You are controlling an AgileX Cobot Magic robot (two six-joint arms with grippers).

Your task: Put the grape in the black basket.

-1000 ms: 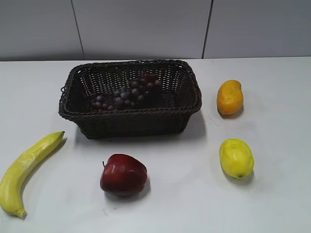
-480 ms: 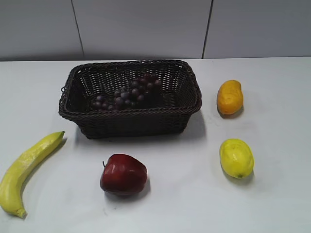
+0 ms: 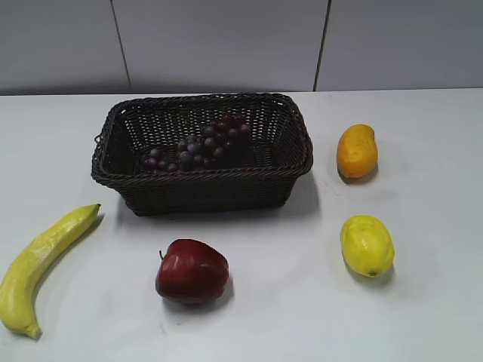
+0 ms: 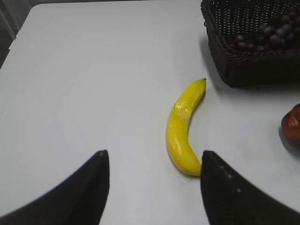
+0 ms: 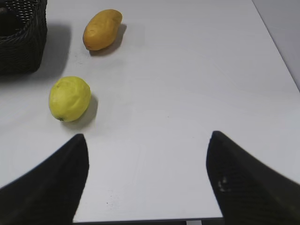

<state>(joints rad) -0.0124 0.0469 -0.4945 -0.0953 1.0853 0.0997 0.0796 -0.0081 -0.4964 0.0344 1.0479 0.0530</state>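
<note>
The grape, a long bunch of dark purple-red berries, lies inside the black basket at the back middle of the table. The left wrist view shows the grape in the basket at its top right. My left gripper is open and empty, above the table's near left part, far from the basket. My right gripper is open and empty, above the table's near right edge. The basket's corner shows at the right wrist view's top left. Neither gripper shows in the exterior view.
A banana lies at the front left, also in the left wrist view. A red apple sits in front of the basket. A lemon and an orange mango lie on the right.
</note>
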